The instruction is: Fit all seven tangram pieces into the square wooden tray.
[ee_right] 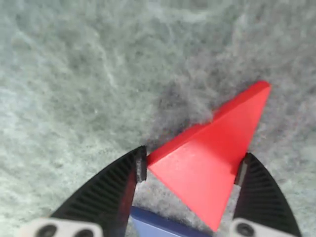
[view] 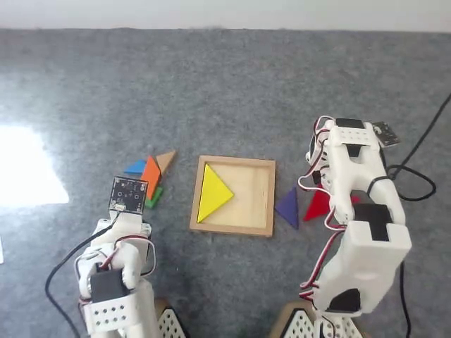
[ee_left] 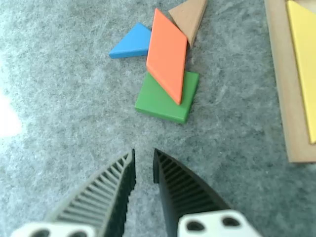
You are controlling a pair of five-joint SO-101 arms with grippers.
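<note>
The square wooden tray (view: 266,197) lies mid-table with a yellow triangle (view: 211,191) in its left half. To its left sit a blue triangle (ee_left: 131,43), an orange parallelogram (ee_left: 167,54) lying over a green square (ee_left: 160,104), and a tan triangle (ee_left: 190,15). My left gripper (ee_left: 144,158) hovers just short of the green square, fingers nearly together and holding nothing. Right of the tray lie a purple triangle (view: 287,206) and a red triangle (ee_right: 207,153). My right gripper (ee_right: 191,167) straddles the red triangle, with a fingertip pressed against each side.
Grey felt covers the table. The tray's right half (view: 255,191) is bare wood. The right arm (view: 359,211) stands over the red triangle's far side. Black cables (view: 416,176) trail by the right edge.
</note>
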